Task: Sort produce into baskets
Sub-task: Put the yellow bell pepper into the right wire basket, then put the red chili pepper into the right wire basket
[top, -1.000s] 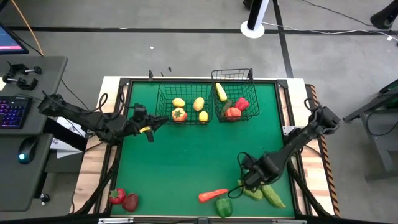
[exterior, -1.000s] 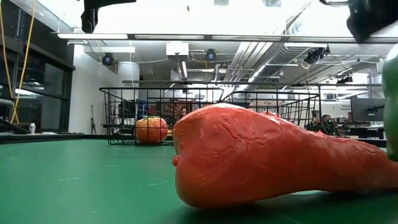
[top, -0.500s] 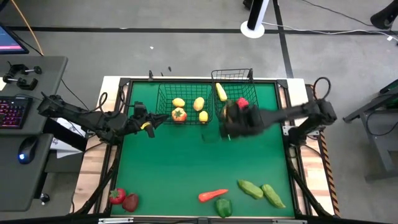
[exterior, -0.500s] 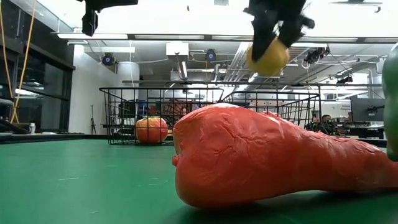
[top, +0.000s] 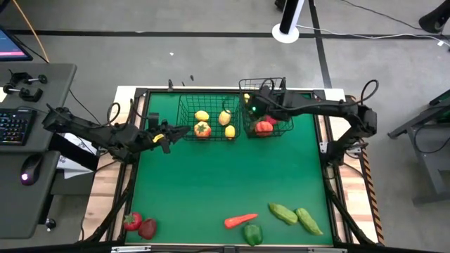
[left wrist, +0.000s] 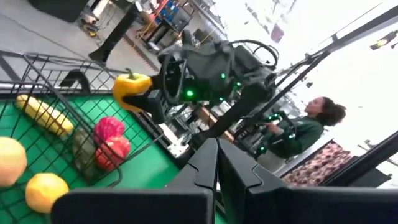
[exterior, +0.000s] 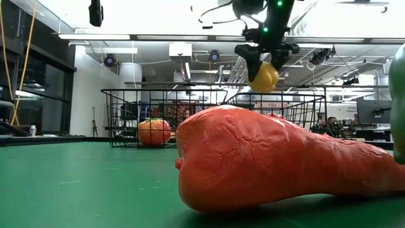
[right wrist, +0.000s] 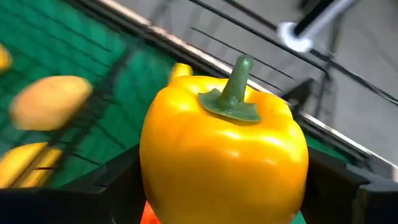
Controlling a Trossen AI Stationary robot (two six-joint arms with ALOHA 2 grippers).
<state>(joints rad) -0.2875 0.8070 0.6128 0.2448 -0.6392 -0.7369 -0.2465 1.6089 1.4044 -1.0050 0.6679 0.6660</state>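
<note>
A yellow toy bell pepper with a green stem (right wrist: 224,155) is clamped in the right hand (top: 251,107), held above the right black wire-mesh basket (top: 281,88). The left hand (top: 166,138) is held just beside the left black wire-mesh basket (top: 184,105), over the green desk (top: 211,183); it is closed.

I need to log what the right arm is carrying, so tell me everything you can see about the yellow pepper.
The yellow pepper is a smooth, glossy toy that looks like plastic, with a green stem and cap on top. It sits upright, clamped between the dark fingers of the right gripper, which touch its sides. It hangs in the air above the right basket, clear of the produce inside, at the far side of the table.
</note>
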